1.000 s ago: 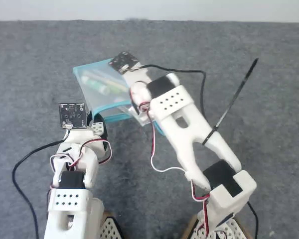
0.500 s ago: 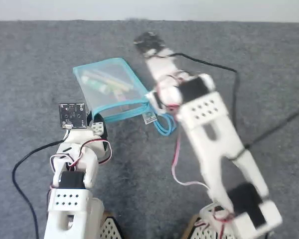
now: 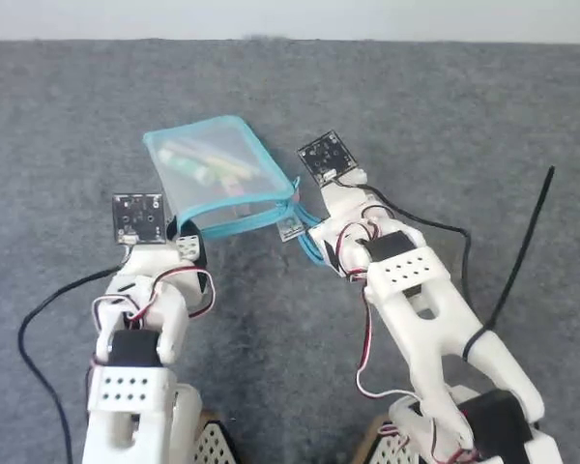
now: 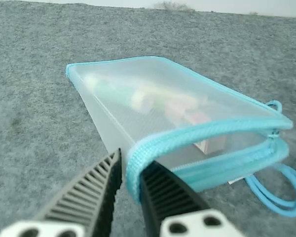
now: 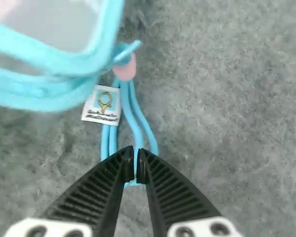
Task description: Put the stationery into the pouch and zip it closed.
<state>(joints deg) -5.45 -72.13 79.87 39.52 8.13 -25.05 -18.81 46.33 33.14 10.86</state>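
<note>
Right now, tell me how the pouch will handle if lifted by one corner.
Probably floppy: the pouch is thin see-through material, bowing where the left gripper pinches its zipper edge. Likely light, though the stationery inside may slide and sag it. Its loop is limp cord.

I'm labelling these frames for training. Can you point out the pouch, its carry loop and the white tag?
pouch (image 4: 153,98), left wrist view, on its clear mesh side.
loop (image 5: 106,140), right wrist view, on the blue cords below the tag.
tag (image 5: 102,104), right wrist view, on the label's middle.
</note>
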